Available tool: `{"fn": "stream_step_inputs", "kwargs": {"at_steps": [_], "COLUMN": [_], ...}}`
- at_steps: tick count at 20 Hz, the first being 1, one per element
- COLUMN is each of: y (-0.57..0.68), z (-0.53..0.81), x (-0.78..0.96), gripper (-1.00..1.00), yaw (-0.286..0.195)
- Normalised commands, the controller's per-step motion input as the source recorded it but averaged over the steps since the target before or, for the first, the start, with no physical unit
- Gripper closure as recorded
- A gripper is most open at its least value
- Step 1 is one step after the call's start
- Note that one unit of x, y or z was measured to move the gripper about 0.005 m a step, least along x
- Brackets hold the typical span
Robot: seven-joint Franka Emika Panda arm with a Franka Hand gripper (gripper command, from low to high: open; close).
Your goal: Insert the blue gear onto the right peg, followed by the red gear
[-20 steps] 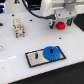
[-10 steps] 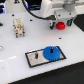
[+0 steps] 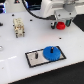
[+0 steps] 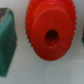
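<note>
The blue gear (image 3: 51, 53) lies flat on the right end of the black base plate (image 3: 33, 59), seated over the right peg. On the white table behind it rests the red gear (image 3: 60, 25). My gripper (image 3: 59, 22) hangs right over that gear. In the wrist view the red gear (image 4: 50, 34) fills the gap between my two dark fingers (image 4: 7, 41), its centre hole facing the camera. A strip of white table shows between the gear and the finger, so the jaws stand open around it without touching.
A thin peg (image 3: 36, 54) stands on the left part of the base plate. A small beige fixture (image 3: 19, 27) sits toward the exterior view's left, at the back. A black cable runs above the table to my gripper.
</note>
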Motion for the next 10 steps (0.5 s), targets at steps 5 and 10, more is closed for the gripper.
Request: {"fn": "stream_step_inputs", "kwargs": {"at_steps": [5,10], "y": [0.00,-0.06], "z": [0.11,0.53], "x": [-0.07,0.16], "gripper": [1.00,1.00], "yaw": [0.000,0.000]}}
